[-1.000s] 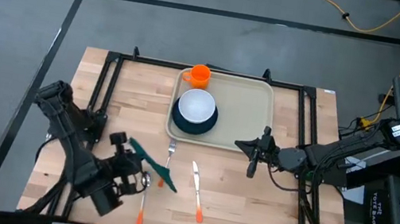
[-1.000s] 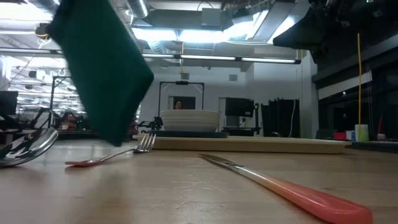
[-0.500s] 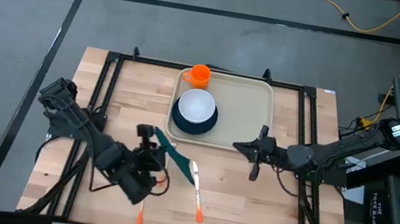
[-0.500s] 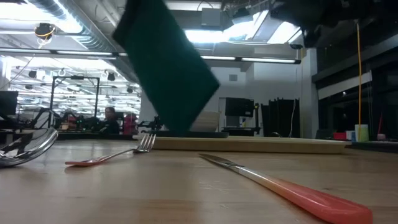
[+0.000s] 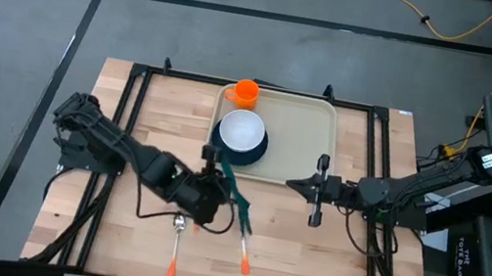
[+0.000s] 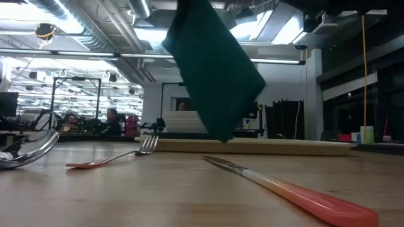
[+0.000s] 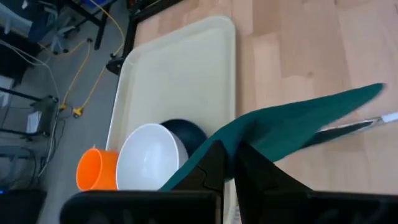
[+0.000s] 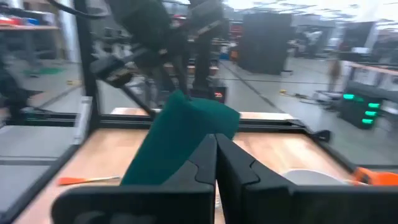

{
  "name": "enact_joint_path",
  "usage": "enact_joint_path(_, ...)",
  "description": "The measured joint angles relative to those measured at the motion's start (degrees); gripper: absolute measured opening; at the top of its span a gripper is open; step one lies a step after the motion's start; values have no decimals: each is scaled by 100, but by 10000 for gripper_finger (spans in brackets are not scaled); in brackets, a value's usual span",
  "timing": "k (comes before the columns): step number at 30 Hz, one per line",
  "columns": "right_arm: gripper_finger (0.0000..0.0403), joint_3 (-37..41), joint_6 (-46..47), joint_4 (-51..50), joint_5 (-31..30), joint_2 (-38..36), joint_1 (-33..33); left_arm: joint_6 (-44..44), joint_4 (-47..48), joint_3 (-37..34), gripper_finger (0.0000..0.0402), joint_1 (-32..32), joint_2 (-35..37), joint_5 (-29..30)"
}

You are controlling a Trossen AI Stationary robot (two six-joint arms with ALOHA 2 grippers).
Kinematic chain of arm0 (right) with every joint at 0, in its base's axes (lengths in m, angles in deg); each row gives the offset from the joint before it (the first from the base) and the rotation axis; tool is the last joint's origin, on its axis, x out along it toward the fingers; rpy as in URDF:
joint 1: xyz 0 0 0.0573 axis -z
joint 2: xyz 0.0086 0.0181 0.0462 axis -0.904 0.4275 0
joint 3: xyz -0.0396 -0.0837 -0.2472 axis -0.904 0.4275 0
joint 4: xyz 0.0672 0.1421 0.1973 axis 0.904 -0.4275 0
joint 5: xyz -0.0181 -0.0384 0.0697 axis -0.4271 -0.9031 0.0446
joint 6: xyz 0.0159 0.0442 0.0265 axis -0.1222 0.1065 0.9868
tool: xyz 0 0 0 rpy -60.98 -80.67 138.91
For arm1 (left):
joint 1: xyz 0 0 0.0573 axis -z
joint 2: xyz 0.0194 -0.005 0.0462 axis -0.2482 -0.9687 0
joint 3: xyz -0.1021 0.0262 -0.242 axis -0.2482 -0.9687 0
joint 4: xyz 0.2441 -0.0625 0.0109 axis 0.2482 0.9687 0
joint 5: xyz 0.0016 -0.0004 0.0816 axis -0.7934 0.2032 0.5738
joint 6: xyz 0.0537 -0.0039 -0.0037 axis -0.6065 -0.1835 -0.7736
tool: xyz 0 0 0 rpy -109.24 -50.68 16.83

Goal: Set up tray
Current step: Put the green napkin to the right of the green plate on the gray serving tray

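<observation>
Left hand [image 5: 213, 175] was clamped on a green napkin [image 5: 236, 190], holding it off the surface [image 5: 160, 115] just past the tray's [image 5: 301, 137] near edge. Tray sat at the far middle; plate [image 5: 254, 151], bowl [image 5: 241, 129], cup [image 5: 246, 92] filled its left side, right side open. Right hand [image 5: 317, 191], fingers together, hovered off the tray's near-right corner.

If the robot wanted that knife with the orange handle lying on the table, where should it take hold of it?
Probably by the orange handle, from straight above. The knife lies flat on the wooden table, so only a top-down pinch across its narrow width fits. The handle end sits clear of the green napkin hanging from the left tool, which covers the blade end from above.
</observation>
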Motion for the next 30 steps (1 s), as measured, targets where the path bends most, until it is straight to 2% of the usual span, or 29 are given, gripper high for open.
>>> enact_joint_path(4,6,-92,-56,-76,-381,0,4,-512,-367,0,4,-319,0,-121)
enact_joint_path(11,6,-661,-716,-311,-532,0,13,-1740,-1145,0,4,-786,0,-129)
enact_joint_path(18,7,-1563,-370,-2364,-762,2,239,-2726,-1858,0,4,-1197,0,-158)
enact_joint_path(21,15,-1767,-204,-2739,-759,2,320,-2902,-1928,0,4,-1344,0,-330)
enact_joint_path(25,29,-1851,-301,-2741,-759,2,347,-2888,-1934,0,4,-1511,0,-598)
enact_joint_path(30,27,-1851,-305,-2854,-866,100,347,-2837,-1941,0,4,-1654,0,-661)
